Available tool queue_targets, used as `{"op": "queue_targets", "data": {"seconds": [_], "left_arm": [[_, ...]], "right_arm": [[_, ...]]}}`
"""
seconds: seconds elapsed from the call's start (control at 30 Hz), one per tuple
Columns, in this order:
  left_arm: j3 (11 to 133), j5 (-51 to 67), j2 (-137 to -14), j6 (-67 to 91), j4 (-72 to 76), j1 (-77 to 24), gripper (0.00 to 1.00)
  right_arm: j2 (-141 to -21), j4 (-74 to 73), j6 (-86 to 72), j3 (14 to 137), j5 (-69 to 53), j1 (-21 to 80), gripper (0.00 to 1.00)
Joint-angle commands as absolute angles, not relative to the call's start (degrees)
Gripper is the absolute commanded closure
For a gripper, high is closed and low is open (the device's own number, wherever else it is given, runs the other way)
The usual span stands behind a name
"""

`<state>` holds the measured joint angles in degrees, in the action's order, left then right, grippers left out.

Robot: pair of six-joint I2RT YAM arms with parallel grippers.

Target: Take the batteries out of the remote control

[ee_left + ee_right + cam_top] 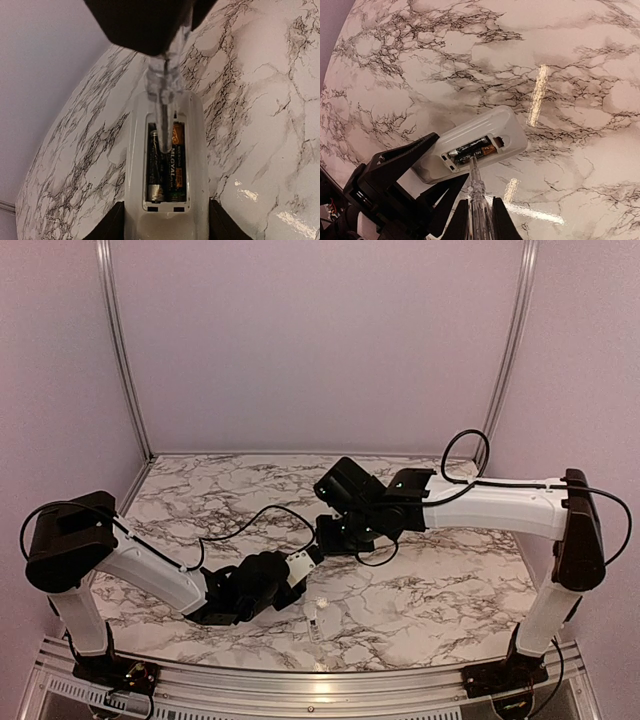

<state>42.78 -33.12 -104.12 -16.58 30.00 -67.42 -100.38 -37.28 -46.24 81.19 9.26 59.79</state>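
Note:
My left gripper (pixel 167 222) is shut on the white remote control (pixel 200 150) and holds it back up above the table. The dark recess is uncovered, and the two batteries (pixel 167 170) lie side by side inside it. My right gripper (pixel 480 222) is shut on a clear plastic tool (pixel 477 195). The tool's tip reaches into the recess and rests on the batteries (pixel 470 148). The remote (pixel 495 125) shows partly hidden in the right wrist view, with a left finger (pixel 395 165) at its near end. In the top view both grippers meet at mid-table, left (pixel 300 568) and right (pixel 335 532).
The table is marble-patterned (pixel 440 580), with pale walls and metal posts around it. A small pale object (pixel 319 619) lies on the table just in front of the left gripper. Cables hang from both arms.

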Motion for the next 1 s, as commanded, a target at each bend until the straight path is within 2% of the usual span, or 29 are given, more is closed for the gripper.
{"op": "queue_targets", "data": {"seconds": [0.0,0.97], "left_arm": [[44.74,-31.75,-103.42,-18.36,38.14,-69.7,1.0],[46.71,-35.75,-104.51,-14.05,36.76,-69.52,1.0]], "right_arm": [[-103.43,-37.62,-47.67,81.21,10.77,61.06,1.0],[-96.24,-29.46,-48.72,70.54,12.27,62.58,1.0]]}}
